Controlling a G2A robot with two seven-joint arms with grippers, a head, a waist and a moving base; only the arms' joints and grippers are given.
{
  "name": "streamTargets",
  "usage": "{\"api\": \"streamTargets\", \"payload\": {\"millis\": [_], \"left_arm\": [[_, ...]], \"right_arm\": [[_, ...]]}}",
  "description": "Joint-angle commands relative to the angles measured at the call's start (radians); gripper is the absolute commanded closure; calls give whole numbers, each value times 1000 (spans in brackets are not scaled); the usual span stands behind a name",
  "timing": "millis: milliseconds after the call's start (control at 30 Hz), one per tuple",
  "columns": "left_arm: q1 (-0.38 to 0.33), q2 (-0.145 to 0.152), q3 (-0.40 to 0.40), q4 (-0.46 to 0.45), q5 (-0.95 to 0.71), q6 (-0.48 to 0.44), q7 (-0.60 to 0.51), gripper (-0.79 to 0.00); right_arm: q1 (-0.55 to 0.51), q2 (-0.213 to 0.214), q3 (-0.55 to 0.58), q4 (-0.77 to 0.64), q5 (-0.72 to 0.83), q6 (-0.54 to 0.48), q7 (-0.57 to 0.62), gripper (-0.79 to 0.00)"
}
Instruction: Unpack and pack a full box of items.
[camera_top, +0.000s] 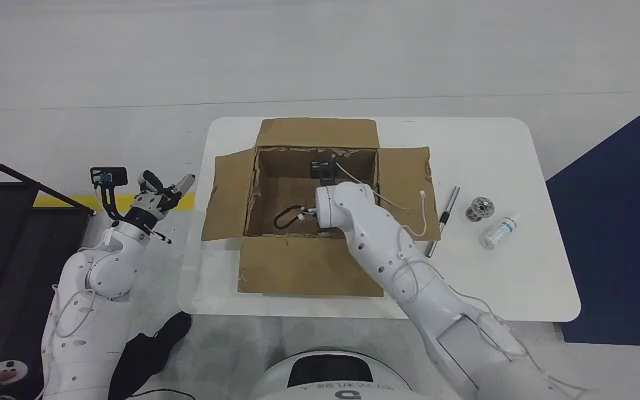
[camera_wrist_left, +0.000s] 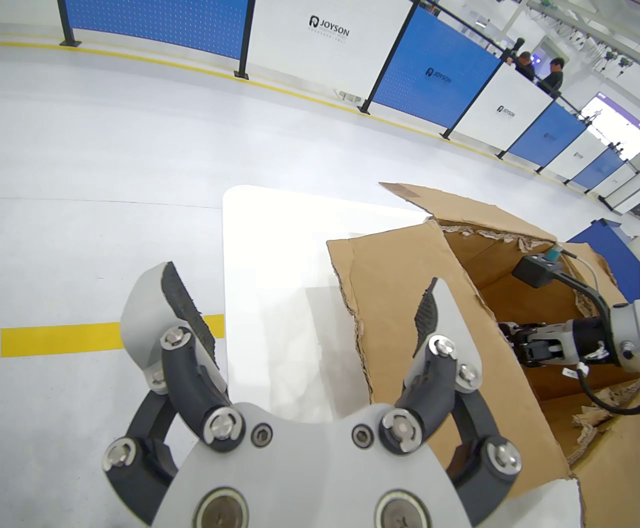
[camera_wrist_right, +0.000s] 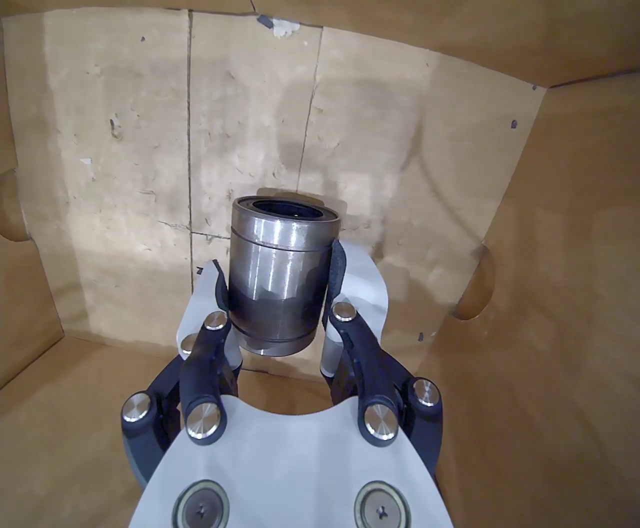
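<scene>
"What does everything stand on?"

"A white table with rounded corners, set on a pale grey floor."

"Is that floor marked?"

"Yes. A broad yellow stripe meets the table's edge on the left side. A thinner yellow line curves along the foot of a fence."

"What sort of fence?"

"Blue panels and white panels by turns, held between black posts."

"And close to the table?"

"A dark blue surface lies off its right end, a black one off to the left."
</scene>
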Motion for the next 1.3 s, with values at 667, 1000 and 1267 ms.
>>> {"api": "streamTargets", "payload": {"millis": [667,1000,1267], "left_arm": [[0,0,0,0,0,0,0,-785],[0,0,0,0,0,0,0,-785],[0,0,0,0,0,0,0,-785]], "right_arm": [[-301,75,217,-513,-10,-271,-8,0],[-279,70,175,-552,-4,-296,8,-785],[-281,71,178,-543,-15,-289,0,-785]]}}
